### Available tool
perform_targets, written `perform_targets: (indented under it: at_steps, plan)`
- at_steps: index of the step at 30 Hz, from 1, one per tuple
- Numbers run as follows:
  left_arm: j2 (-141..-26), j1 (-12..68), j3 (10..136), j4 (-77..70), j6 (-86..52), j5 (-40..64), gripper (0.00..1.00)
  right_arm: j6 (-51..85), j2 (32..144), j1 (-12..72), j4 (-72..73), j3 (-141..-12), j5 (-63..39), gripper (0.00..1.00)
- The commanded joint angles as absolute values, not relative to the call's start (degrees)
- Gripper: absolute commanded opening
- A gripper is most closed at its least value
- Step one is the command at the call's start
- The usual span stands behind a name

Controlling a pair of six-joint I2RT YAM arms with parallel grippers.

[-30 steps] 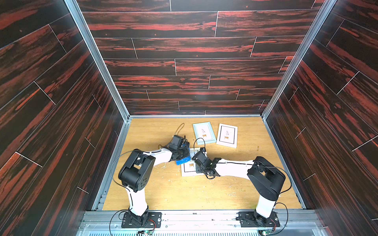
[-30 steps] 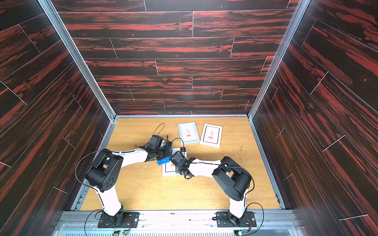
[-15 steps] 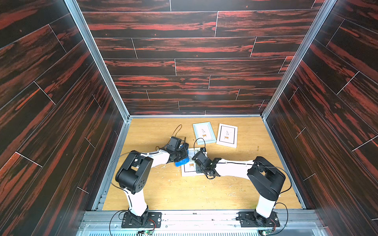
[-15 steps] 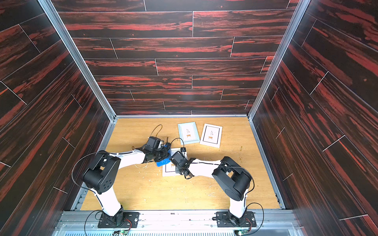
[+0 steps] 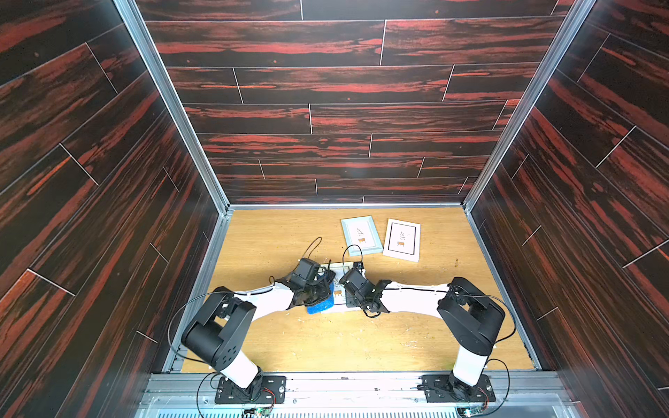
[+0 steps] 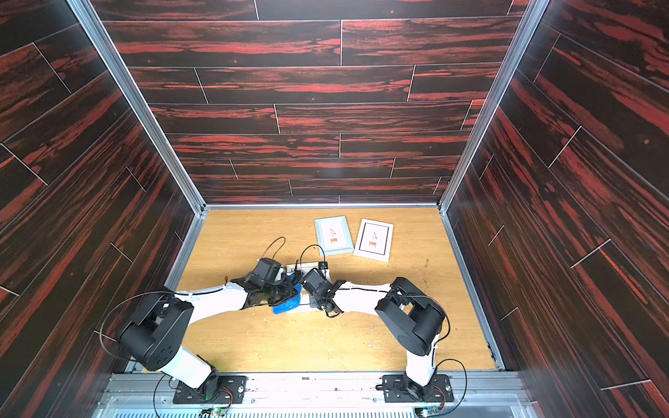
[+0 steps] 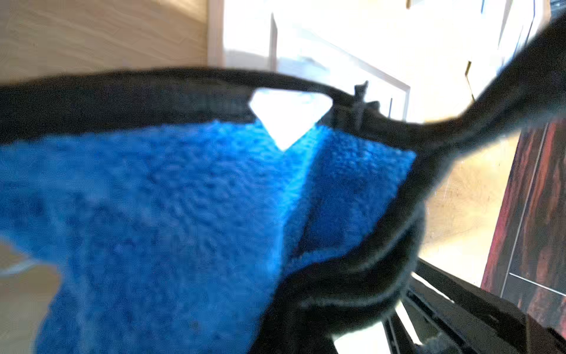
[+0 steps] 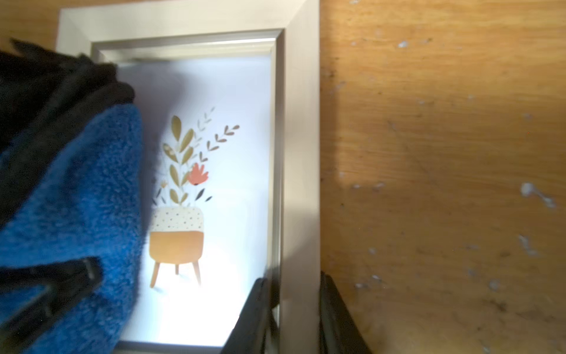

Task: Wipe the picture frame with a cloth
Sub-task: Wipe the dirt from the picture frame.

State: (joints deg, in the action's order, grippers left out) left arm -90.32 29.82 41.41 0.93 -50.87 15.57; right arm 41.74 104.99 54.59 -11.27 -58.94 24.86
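A pale silver picture frame [image 5: 338,289] [image 8: 301,153] with a potted-plant print lies flat mid-table. My right gripper [image 8: 298,306] [image 5: 352,300] is shut on its right rail, one finger on the glass side and one outside on the table. The blue fluffy cloth [image 5: 320,305] [image 6: 286,304] [image 7: 153,214] with black trim lies bunched over the frame's left part [image 8: 76,214]. My left gripper [image 5: 318,291] [image 6: 280,291] presses down on it and is shut on it. The cloth hides the left fingers in the left wrist view.
Two more frames lie at the back: a light blue one [image 5: 361,235] and a white one with a black inner border [image 5: 402,239]. Dark wood-pattern walls enclose the wooden table [image 5: 325,340] on three sides. Cables loop above both wrists.
My left gripper has drawn the cloth a little toward the table's front along the frame's left side. The right gripper and the frame have stayed put.
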Motion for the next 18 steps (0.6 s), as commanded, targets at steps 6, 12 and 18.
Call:
perform_targets:
  at_steps: [6, 12, 18]
  plan:
    - [-86.4, 34.7, 39.6, 15.1, -49.6, 15.2, 0.00, 41.6, 105.5, 54.1, -15.0, -57.8, 26.7, 0.01]
    - [-90.5, 34.5, 40.4, 7.2, -51.8, 18.6, 0.00, 41.4, 105.6, 54.1, -14.8, -58.1, 26.5, 0.01]
    - [-97.1, 36.1, 43.7, 0.1, -53.9, 21.1, 0.00, 41.4, 105.5, 54.1, -14.6, -58.1, 26.5, 0.01]
